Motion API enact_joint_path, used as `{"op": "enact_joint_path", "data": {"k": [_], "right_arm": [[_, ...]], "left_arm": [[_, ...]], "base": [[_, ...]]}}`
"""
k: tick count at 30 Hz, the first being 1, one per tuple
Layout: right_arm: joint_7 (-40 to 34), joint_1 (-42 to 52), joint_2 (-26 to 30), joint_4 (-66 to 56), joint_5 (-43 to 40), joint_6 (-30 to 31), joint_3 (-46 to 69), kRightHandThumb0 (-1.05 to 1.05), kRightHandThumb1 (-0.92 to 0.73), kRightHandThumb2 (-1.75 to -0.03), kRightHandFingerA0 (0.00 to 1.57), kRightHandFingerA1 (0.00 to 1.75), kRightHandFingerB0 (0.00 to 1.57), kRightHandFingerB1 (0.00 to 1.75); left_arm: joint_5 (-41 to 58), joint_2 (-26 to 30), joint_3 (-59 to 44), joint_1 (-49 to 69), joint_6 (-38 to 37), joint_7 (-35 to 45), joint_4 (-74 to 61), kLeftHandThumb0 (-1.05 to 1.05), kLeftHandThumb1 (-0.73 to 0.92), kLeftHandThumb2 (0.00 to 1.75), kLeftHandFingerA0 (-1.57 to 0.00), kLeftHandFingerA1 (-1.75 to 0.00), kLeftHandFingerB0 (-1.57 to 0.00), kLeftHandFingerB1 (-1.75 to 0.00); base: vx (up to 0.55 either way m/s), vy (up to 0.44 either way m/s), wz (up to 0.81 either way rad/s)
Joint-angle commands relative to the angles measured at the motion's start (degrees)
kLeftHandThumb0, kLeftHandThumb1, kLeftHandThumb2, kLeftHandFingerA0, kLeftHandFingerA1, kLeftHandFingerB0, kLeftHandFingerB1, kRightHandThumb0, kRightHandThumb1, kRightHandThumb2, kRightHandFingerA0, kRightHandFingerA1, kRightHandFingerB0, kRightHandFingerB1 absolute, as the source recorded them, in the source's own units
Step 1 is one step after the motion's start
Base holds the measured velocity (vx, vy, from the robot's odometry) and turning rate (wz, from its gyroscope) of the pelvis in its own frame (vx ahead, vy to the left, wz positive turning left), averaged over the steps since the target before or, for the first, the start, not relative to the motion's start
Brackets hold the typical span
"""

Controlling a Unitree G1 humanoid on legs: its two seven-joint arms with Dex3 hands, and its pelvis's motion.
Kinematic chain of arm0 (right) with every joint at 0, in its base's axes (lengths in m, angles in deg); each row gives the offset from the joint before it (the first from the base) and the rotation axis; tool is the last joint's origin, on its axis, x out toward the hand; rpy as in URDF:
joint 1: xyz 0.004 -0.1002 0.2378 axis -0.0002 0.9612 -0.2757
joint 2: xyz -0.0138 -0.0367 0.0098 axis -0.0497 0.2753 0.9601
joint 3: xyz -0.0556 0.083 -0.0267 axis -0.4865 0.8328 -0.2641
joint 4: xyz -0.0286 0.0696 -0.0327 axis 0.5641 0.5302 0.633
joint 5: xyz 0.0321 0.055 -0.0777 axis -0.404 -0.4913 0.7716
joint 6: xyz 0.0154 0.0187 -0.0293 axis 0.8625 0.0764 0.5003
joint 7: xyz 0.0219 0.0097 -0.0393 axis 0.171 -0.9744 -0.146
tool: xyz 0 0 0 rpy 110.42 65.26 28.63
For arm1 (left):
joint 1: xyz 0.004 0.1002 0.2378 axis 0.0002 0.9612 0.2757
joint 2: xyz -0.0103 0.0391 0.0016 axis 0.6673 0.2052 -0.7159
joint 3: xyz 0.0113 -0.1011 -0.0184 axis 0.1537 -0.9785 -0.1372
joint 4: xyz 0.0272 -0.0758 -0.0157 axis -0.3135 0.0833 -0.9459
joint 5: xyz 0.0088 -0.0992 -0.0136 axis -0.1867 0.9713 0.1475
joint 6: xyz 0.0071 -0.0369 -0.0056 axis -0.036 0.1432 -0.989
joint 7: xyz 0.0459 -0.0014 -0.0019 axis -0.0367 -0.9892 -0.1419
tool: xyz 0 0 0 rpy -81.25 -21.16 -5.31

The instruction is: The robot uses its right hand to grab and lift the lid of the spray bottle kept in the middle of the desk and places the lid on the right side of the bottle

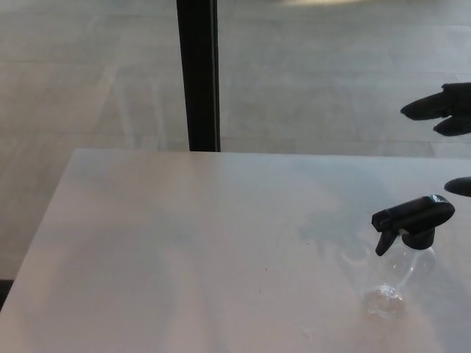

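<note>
My right hand (450,118) shows only at the right edge of the head view, above and behind the spray bottle (401,265). Two fingers (427,109) point left, one above the other, and the thumb tip sits lower down, apart from them; the fingers are spread and have hold of nothing. My left hand does not show.

The spray bottle stands upright on the right part of the surface (184,250), its clear body hard to make out against the pale top. The black lid (411,218), a trigger sprayer with its nozzle pointing left, is on the bottle's neck. My thumb tip is near the lid's back end but apart from it.

Nothing lies between my fingers and the lid. The surface around the bottle is white and slightly glossy, with soft shadows left of the bottle. Beyond the far edge is a grey tiled floor (331,73), and a black upright post (197,73) rises behind the surface, left of centre.
</note>
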Motion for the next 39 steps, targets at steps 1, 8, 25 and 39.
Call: {"op": "enact_joint_path", "data": {"k": [1, 8, 25, 39], "right_arm": [[5.07, -2.54, 0.78, 0.24, 3.60, 0.46, -1.65, -0.84, -0.67, -0.61, 0.16, 0.39, 0.26, 0.29], [8.10, -2.10, 0.27, -0.44, 5.33, -0.83, -3.69, -0.82, -0.67, -0.61, 0.17, 0.41, 0.21, 0.29], [9.81, -0.31, 0.43, -3.20, 17.22, 1.80, -10.73, -0.69, -0.58, -0.58, 0.18, 0.44, 0.25, 0.31], [-8.86, 3.39, -1.57, -4.51, 38.13, -5.93, -14.16, -0.43, -0.78, -0.63, 0.83, 1.16, 0.44, 0.38]], "left_arm": [[0.29, 0.80, 0.33, 0.14, -2.73, -0.18, 0.70, -1.03, 0.63, 0.81, -0.51, -1.04, -0.35, -0.89], [0.34, 1.07, 0.60, 0.18, -2.79, -0.36, 0.99, -1.03, 0.63, 0.82, -0.52, -1.04, -0.36, -0.89], [0.40, 1.05, 0.93, -0.37, -3.14, -1.19, 2.87, -1.04, 0.46, 1.07, -0.58, -0.99, -0.41, -0.85], [0.28, 0.68, 1.27, 0.08, -4.14, -1.09, 2.90, -1.04, 0.47, 1.07, -0.60, -0.99, -0.41, -0.84]], "base": [[0.00, 0.000, 0.00], [0.00, 0.000, 0.00], [0.00, 0.000, 0.00], [0.00, 0.000, 0.00]]}}
